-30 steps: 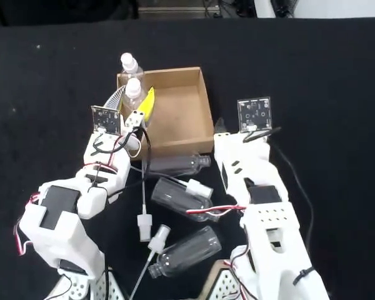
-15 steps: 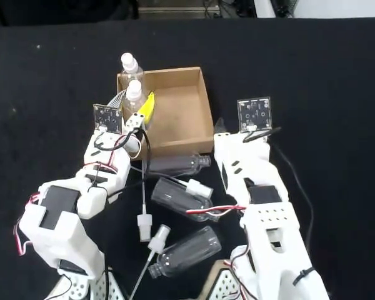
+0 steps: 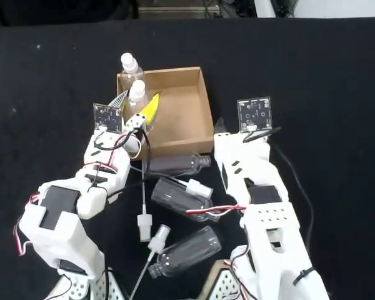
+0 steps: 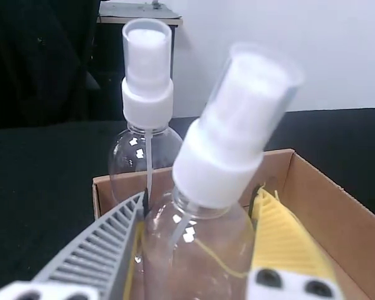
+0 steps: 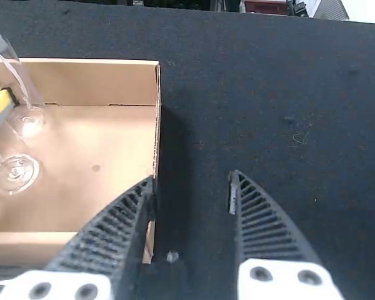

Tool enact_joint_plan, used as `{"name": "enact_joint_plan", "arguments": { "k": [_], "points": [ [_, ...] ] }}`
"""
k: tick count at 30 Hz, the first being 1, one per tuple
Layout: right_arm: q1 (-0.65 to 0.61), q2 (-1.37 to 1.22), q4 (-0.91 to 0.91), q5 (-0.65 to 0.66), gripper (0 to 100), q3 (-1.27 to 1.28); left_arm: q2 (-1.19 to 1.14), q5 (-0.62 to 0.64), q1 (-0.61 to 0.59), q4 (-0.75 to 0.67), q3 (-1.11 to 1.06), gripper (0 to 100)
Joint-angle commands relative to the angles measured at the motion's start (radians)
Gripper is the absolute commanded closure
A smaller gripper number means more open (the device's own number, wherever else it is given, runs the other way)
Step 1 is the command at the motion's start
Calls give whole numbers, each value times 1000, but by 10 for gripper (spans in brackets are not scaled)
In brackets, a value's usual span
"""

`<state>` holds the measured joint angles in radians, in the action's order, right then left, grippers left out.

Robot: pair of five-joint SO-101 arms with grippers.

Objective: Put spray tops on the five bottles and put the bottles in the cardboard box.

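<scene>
High view: the left hand (image 3: 136, 107) is opening around a clear bottle (image 3: 136, 94) with a white spray top, upright at the left wall of the cardboard box (image 3: 206, 115). A second bottle (image 3: 130, 64), also capped, stands at the box's far-left corner.

Left wrist view: the clear bottle (image 4: 225, 156) leans between the grey and yellow fingers (image 4: 94, 250), with the second bottle (image 4: 147, 94) behind it.

Right wrist view: the right hand (image 5: 190, 187) is spread open and empty over the desk (image 5: 287, 94), just beside the box's wall.

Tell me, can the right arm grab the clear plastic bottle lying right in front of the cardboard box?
Probably yes: its open, empty hand sits near that clear plastic bottle, with nothing covering it.
</scene>
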<state>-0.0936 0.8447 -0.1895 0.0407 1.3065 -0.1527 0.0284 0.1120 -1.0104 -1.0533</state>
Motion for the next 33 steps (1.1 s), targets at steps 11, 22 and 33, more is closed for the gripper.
{"name": "enact_joint_plan", "arguments": {
  "k": [11,22,33],
  "points": [
    [20,24,31,-9,825,-38,17,6,-27,6,25,641],
    [20,24,31,-9,825,-39,157,14,-18,8,-36,670],
    [20,24,31,-9,825,-39,580,15,-15,614,-87,683]
  ]
}}
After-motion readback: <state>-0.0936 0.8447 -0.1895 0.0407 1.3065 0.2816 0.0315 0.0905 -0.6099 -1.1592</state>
